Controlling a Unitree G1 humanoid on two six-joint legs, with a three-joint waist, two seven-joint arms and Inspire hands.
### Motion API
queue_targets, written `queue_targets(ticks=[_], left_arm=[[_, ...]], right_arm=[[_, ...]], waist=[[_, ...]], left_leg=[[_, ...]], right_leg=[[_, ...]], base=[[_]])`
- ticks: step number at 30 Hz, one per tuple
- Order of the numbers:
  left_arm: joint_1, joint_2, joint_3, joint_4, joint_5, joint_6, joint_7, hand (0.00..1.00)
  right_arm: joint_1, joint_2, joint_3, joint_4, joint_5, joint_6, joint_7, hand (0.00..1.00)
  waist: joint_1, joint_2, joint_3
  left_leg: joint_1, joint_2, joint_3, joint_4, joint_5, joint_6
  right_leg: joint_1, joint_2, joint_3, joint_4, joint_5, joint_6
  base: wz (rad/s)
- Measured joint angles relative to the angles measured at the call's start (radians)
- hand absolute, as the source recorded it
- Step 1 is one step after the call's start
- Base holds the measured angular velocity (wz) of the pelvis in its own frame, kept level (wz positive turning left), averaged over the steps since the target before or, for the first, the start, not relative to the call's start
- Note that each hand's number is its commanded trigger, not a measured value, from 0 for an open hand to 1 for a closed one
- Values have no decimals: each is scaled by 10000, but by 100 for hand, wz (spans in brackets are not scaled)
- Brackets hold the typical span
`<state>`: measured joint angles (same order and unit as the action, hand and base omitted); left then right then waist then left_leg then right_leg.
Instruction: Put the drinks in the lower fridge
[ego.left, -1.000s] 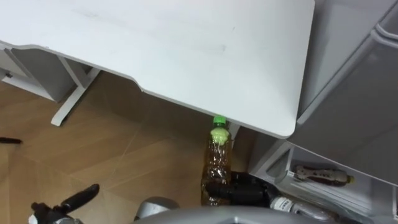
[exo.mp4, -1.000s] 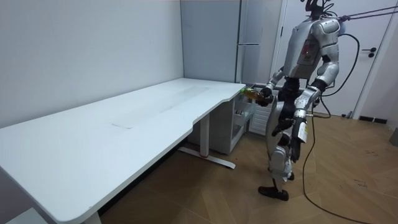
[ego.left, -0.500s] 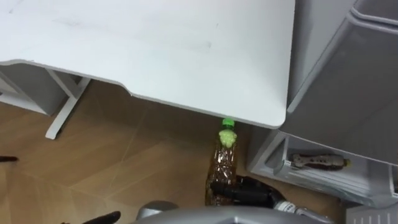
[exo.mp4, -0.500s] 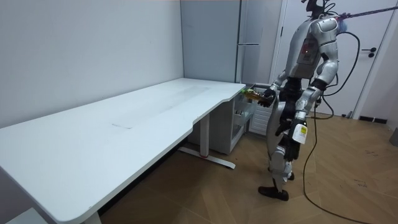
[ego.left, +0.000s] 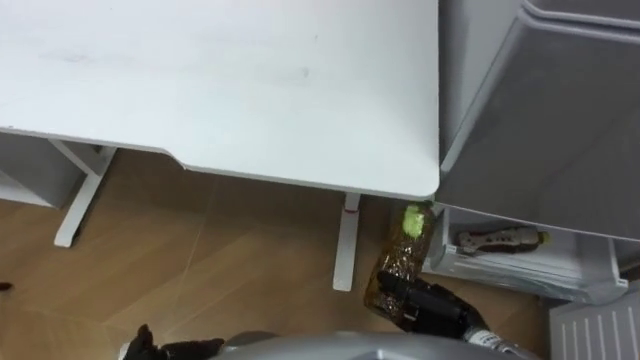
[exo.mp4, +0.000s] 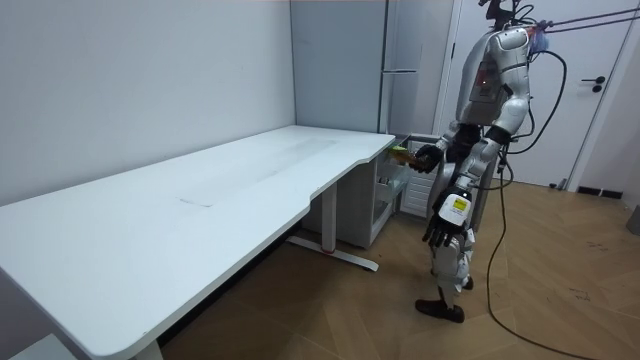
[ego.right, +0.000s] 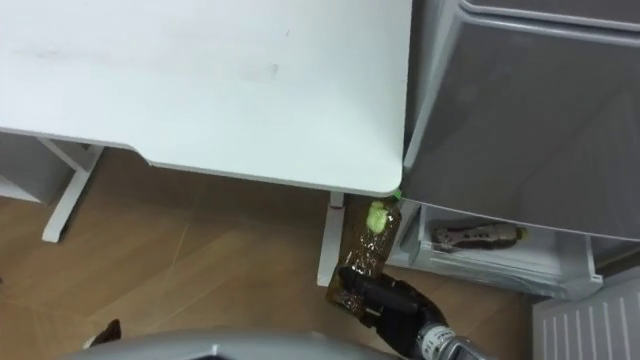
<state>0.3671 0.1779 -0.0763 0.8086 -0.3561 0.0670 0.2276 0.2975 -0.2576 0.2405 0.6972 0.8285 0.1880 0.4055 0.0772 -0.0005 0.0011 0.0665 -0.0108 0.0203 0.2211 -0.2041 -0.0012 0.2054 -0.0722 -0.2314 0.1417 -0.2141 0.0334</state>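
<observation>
STEP: transport phase; drink gripped, insertion not yet done.

R hand (ego.left: 432, 306): clenched round lower body of clear plastic bottle of amber drink w/ green cap (ego.left: 402, 262).

Bottle pos: airborne, tilted, cap fwd; just below right near corner of white desk (ego.left: 250, 80), near left rim of open lower fridge compartment (ego.left: 520, 275).

Compartment holds dark bottle lying flat (ego.left: 500, 238).

NEXT (est.): extend arm fwd, clear desk corner, set down beside lying bottle, release.

L hand (exo.mp4: 437, 232): hangs at side, fingers loose.

The white table (ego.left: 250, 90) stands on a wooden floor (ego.left: 200, 270). Beside it, the lower fridge's shelf (ego.left: 520, 272) carries a bottle (ego.left: 500, 239) lying flat.
</observation>
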Motion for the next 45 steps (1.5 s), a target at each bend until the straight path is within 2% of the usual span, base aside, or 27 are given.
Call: queue_targets(ticks=[5, 10, 17, 24, 33, 45], left_arm=[[-51, -27, -49, 287, 454, -2, -326, 0], [-60, -54, -61, 489, 463, -1, -552, 0], [-40, -79, -60, 567, 464, -1, -650, 0], [3, -70, 38, 865, 1159, 179, -897, 0], [-23, -70, 48, 977, 1502, 403, -913, 0], [-45, -93, 51, 1192, 1975, 582, -1034, 0]], right_arm=[[8, 50, -14, 28, 46, -85, -248, 100], [-13, 49, -7, 56, 358, -118, -464, 100], [-17, 91, -236, 655, 1964, -168, -1070, 100], [-50, 279, -867, 1685, 2480, -261, -1814, 100], [-580, 435, -883, 3516, 2740, -304, -1849, 100], [-621, 504, -1176, 4014, 3481, -332, -1833, 100]], waist=[[-75, 8, 4], [-184, 58, 22], [-234, 129, -2], [-304, 16, -28], [-451, -12, -11], [-455, -22, -14]], left_leg=[[37, 2, 2, 6, 0, 1], [60, 0, 2, 13, 3, 6], [59, 0, 5, 68, 32, 17], [-24, -21, 9, 163, 25, 29], [-116, -22, 12, 204, 14, 31], [-204, -19, 50, 218, -29, 29]], right_leg=[[31, -1, 14, 27, 3, 2], [20, -2, 84, 99, 5, 3], [27, -1, 111, 123, 24, -6], [16, -21, 110, 72, -4, 30], [-32, -8, 133, -58, -12, 31], [-154, 6, 275, -71, -11, 26]], base=[[0], [0], [0], [0], [0], [-1]])
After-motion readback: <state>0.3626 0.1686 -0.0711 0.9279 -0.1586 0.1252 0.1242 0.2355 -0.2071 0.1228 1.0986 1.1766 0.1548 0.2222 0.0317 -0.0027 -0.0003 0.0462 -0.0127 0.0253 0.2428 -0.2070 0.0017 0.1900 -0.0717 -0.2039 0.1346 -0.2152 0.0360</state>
